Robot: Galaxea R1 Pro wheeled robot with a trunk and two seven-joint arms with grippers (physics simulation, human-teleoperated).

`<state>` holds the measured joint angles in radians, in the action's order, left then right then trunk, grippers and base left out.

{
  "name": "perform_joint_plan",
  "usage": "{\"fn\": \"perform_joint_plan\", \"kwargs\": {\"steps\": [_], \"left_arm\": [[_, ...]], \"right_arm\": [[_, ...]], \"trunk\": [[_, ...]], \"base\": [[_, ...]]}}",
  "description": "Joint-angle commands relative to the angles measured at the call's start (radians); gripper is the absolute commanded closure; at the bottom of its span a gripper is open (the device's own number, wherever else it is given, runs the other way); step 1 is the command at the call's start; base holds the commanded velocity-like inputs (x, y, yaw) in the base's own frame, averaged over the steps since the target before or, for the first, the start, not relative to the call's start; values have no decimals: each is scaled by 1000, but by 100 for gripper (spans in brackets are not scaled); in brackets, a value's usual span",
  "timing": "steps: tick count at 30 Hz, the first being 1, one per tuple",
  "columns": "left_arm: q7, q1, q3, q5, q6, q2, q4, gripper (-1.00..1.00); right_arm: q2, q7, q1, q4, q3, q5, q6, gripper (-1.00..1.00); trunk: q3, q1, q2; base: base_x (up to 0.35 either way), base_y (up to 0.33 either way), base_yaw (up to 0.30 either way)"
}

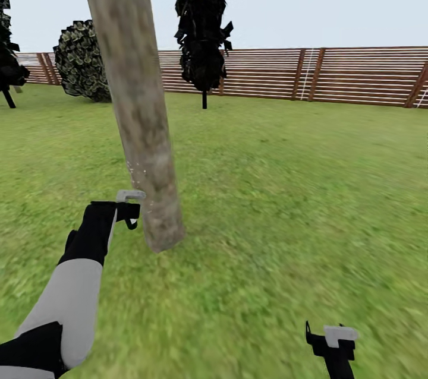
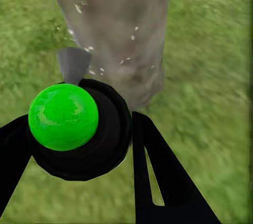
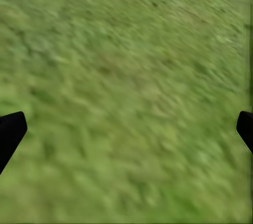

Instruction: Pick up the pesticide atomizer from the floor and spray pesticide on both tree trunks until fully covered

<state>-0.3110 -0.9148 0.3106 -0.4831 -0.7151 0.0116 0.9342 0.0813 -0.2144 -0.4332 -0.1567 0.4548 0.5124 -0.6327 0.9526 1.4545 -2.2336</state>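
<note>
Left gripper (image 2: 79, 145) is clamped on the atomizer (image 2: 74, 124), whose green ball top and grey nozzle aim at the trunk (image 2: 118, 29) just beside it. White pesticide specks (image 2: 92, 49) dot the trunk low down, near where it meets the grass (image 1: 267, 189). Your right gripper (image 3: 126, 129) hangs with fingers spread wide over bare grass, well apart from the trunk.

Speckled trunk (image 1: 139, 111) (pale, tilted) on grass (image 1: 285, 189)
</note>
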Motion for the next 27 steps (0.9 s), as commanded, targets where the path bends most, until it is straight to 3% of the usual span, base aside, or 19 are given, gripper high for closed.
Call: {"fn": "perform_joint_plan", "kwargs": {"steps": [1, 4, 8, 12, 18, 23, 27], "left_arm": [[-10, -1, 13, -10, -3, 0, 2, 100], [-10, -1, 53, -13, -2, -7, 2, 100], [-10, -1, 75, -15, -1, -11, 2, 100], [-10, 1, 71, -17, 0, 3, -35, 100], [-9, 1, 72, -18, 0, 2, -38, 100], [97, 1, 77, -10, 3, -8, -40, 100], [109, 1, 77, -7, 4, -9, -40, 100]], "right_arm": [[0, -6, -1, 2, 4, 11, -3, -100], [-1, -6, -1, 2, 4, 11, -3, -100], [-2, -6, -1, 2, 4, 11, -3, -100], [-2, -6, -1, 2, 4, 11, -3, -100], [-2, -6, -1, 2, 4, 11, -4, -100], [-2, -6, -1, 2, 4, 11, -4, -100], [-2, -6, -1, 2, 4, 11, -3, -100]], "trunk": [[1, 0, 0], [1, 0, 0], [1, 0, 0], [1, 0, 0], [1, 0, 0], [1, 0, 0], [1, 0, 0]], "base": [[0, -273, 0], [0, -273, 69], [0, -273, 237], [0, -273, 244], [0, -273, 7], [0, -273, 0], [0, -273, 12]]}}
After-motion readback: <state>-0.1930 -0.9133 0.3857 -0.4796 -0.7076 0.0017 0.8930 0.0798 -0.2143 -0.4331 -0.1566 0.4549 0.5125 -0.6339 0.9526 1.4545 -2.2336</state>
